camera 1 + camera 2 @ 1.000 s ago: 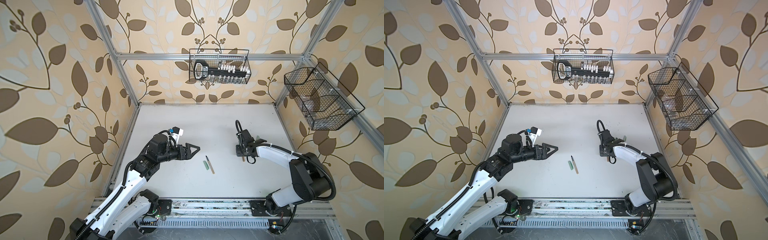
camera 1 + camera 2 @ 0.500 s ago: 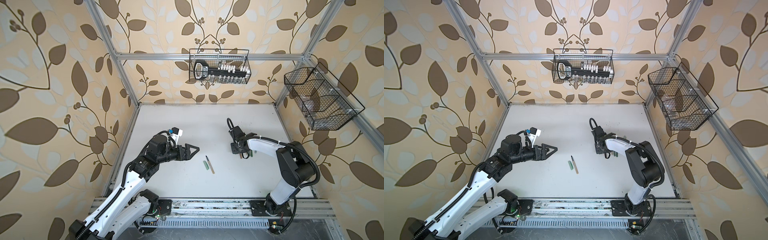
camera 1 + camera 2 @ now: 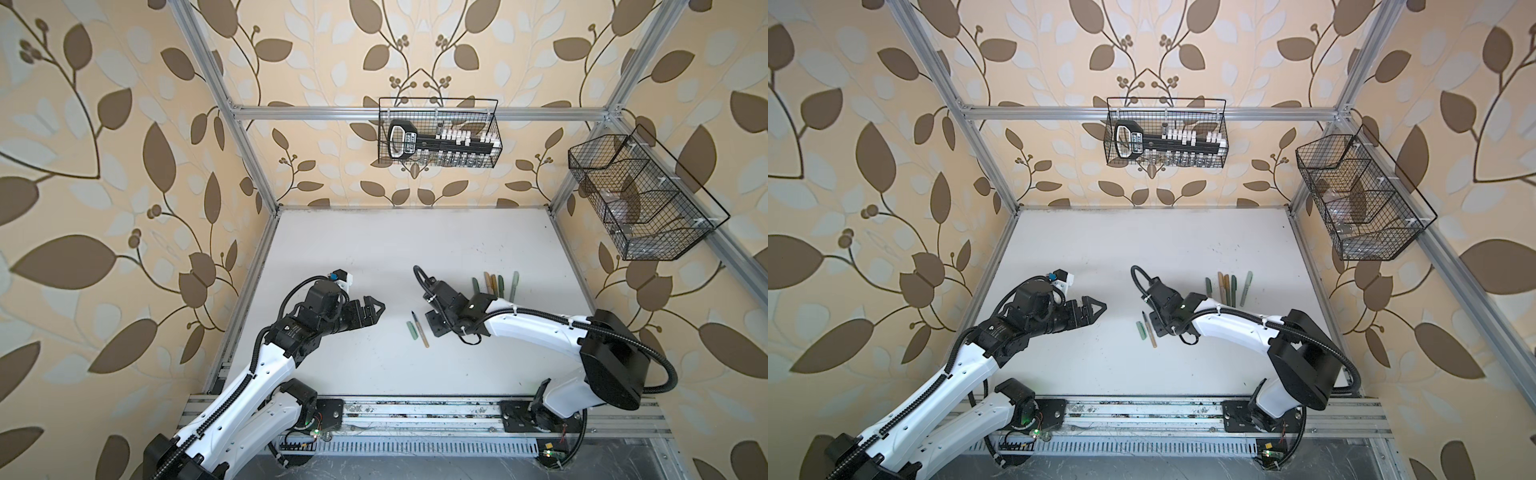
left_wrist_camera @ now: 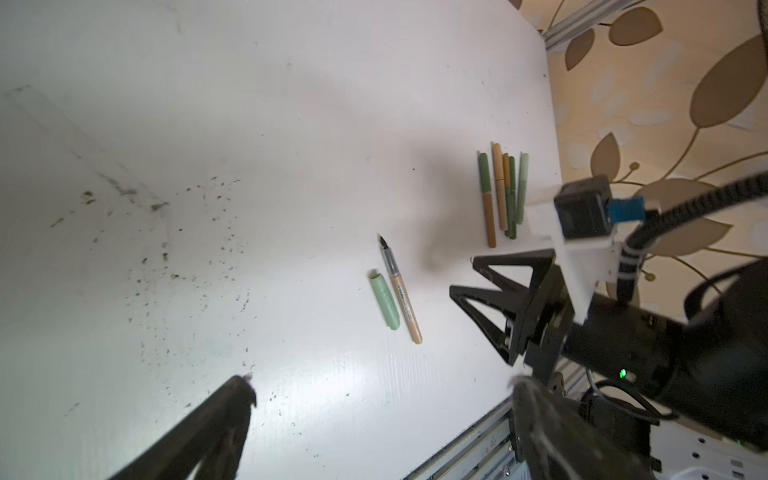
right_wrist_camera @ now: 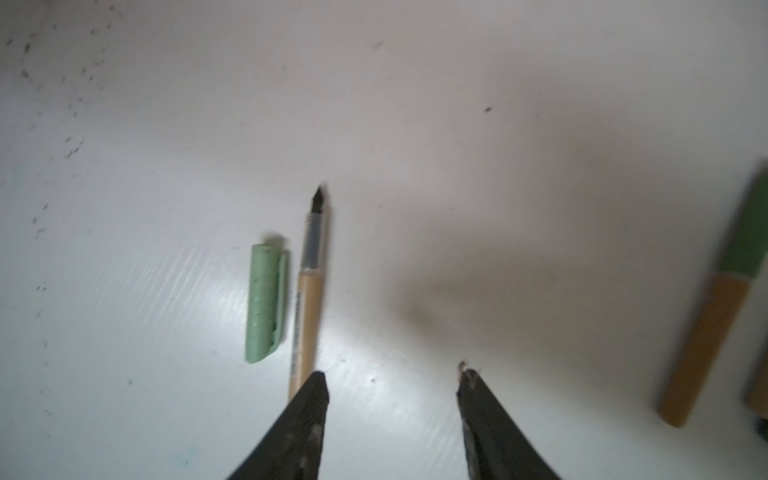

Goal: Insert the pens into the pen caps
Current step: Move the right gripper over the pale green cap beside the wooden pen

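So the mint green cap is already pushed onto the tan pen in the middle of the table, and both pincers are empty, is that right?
Not quite. The mint green cap is not on the tan pen. It lies loose beside it, as the right wrist view shows. The rest holds: the left pincer and the right pincer are both empty.

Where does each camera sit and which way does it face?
Top views: overhead, looking down on the table; left claw and right claw with both arms.
Left wrist: on the left arm, facing the right claw across the table; own fingers frame it.
Right wrist: low over the table, looking down between its own fingers.
Shared: both wrist views show the uncapped pen beside the mint cap.
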`<control>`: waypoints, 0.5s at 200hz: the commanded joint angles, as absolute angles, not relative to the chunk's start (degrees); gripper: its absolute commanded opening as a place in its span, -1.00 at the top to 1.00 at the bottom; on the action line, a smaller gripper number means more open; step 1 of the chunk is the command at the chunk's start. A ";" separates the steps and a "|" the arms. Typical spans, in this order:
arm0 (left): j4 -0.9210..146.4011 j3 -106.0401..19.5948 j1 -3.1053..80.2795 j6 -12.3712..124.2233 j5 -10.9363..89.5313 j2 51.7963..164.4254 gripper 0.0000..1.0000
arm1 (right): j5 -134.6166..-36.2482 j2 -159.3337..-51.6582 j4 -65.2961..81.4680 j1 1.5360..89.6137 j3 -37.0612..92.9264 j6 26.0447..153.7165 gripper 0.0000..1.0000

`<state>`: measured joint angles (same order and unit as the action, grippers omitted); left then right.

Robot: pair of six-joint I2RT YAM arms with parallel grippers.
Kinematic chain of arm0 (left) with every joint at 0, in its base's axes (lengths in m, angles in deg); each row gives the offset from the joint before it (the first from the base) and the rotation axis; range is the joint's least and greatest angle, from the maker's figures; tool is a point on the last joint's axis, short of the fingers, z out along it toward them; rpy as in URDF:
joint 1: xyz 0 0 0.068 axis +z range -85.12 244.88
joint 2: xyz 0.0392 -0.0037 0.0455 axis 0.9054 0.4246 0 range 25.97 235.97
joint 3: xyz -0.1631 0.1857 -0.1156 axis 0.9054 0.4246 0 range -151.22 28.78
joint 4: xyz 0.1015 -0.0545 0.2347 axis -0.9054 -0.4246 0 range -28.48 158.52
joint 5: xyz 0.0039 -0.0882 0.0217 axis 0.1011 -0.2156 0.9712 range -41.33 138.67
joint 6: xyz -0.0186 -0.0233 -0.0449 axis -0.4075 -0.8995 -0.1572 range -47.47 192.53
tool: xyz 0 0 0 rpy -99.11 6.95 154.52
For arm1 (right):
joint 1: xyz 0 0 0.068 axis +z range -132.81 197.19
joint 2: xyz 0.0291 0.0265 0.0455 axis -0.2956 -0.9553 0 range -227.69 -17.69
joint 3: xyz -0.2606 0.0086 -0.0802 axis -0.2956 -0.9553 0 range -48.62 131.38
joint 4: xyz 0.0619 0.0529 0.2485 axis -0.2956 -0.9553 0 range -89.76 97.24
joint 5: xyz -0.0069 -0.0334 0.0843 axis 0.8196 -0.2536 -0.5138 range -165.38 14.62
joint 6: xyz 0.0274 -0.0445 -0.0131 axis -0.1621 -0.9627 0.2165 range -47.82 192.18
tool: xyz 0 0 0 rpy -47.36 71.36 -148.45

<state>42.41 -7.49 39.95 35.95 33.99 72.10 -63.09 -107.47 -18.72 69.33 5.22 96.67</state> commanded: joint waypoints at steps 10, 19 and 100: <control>40.00 -7.05 41.22 32.84 41.16 71.35 -0.98 | -66.02 -112.99 -13.19 74.80 6.80 99.44 0.00; 39.86 -6.84 41.65 32.66 41.33 70.68 -0.98 | -66.06 -114.97 -12.99 75.69 8.04 99.92 0.03; 37.53 -6.40 42.90 33.16 41.85 67.89 -0.98 | -67.57 -122.67 -13.45 77.44 13.40 100.67 0.03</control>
<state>38.46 -6.69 42.11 33.38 40.42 68.69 -66.28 -121.42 -12.69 77.33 11.41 99.88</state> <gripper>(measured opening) 0.988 0.483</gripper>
